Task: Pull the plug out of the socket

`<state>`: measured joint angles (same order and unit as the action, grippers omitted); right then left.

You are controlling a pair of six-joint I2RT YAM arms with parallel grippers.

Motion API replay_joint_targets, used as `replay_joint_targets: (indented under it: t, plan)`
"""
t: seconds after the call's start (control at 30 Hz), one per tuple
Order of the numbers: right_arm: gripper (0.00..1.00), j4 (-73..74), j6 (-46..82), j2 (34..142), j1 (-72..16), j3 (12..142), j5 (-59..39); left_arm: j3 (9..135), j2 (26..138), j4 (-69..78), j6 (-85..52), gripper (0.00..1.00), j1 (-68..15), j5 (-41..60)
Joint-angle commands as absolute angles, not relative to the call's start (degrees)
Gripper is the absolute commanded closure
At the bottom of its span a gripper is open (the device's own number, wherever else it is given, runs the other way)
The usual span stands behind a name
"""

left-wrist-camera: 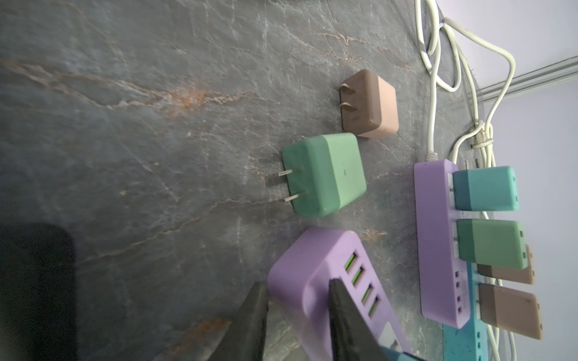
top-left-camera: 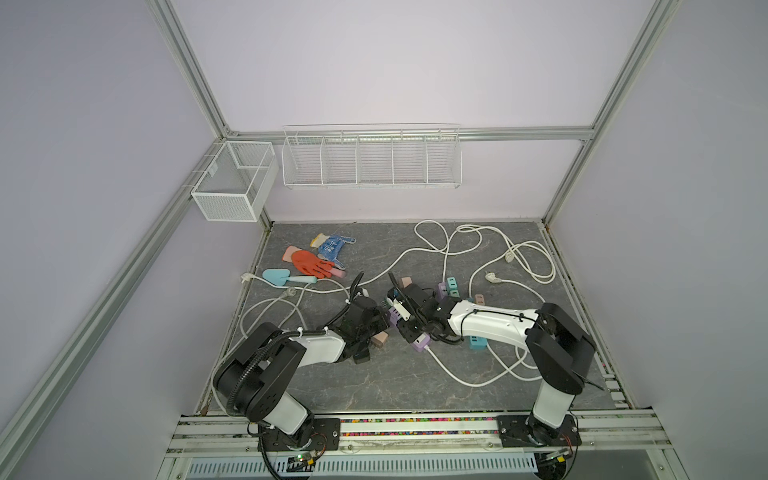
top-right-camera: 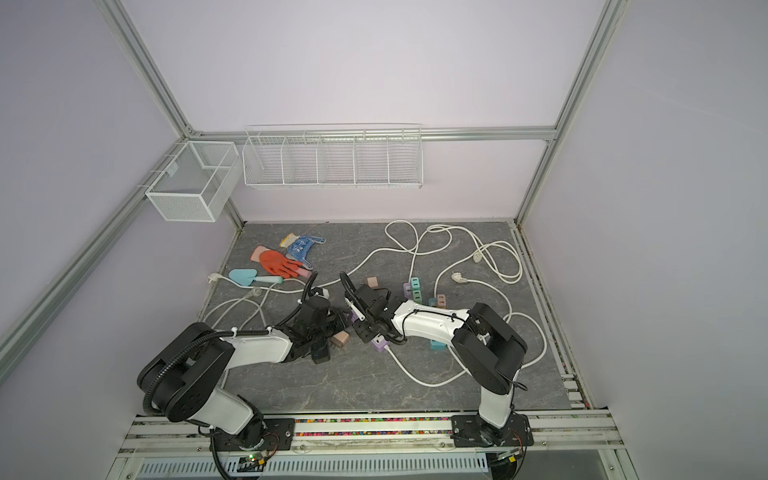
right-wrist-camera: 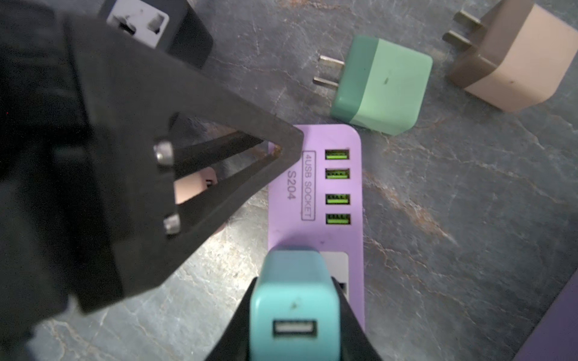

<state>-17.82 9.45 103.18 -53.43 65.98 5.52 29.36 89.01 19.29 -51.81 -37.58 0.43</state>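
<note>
Right gripper point(right-wrist-camera: 295, 328) clamps one teal plug point(right-wrist-camera: 291, 281) in one purple socket strip point(right-wrist-camera: 316, 187).

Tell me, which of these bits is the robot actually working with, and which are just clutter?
In the job: teal plug; purple strip it sits in; right claw gripping the plug; left claw holding the strip.

Lying about: loose green plug, tan plug, orange glove, trowel, wire baskets.

From 7 and 5 o'clock the left arm point(top-left-camera: 316, 349) and right arm point(top-left-camera: 490, 322) stretch low to centre, left gripper point(left-wrist-camera: 295, 289) clamping the purple socket strip point(right-wrist-camera: 316, 187), right gripper point(right-wrist-camera: 295, 281) pinching the teal plug point(right-wrist-camera: 294, 303).
</note>
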Motion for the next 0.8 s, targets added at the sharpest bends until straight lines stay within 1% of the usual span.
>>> replay_joint_targets:
  t: [0.0, 0.13, 0.27, 0.4, 0.63, 0.77]
  plan:
    - [0.83, -15.4, 9.3, 99.0, -53.1, 65.3, 7.8, 26.9, 92.0, 5.7, -50.2, 0.67, -37.8, -0.1]
    - [0.86, -15.3, 9.8, 101.5, -53.6, 65.8, 6.6, 27.3, 91.2, 8.3, -49.0, 0.66, -38.2, 4.4]
    - [0.86, -12.2, 11.4, 101.5, -53.7, 64.0, 5.9, 26.3, 89.0, 10.1, -50.2, 0.65, -38.3, 6.4]
    - [0.87, -12.8, 11.4, 103.0, -53.8, 64.7, 4.5, 27.0, 88.2, 10.2, -50.1, 0.65, -38.3, 8.0]
    - [0.87, -13.0, 9.3, 99.7, -53.6, 64.0, 8.5, 27.1, 89.6, 3.2, -50.2, 0.64, -38.3, 1.4]
    - [0.87, -11.1, 9.2, 99.6, -53.7, 63.8, 6.9, 27.0, 90.7, 2.2, -50.1, 0.64, -38.3, 0.6]
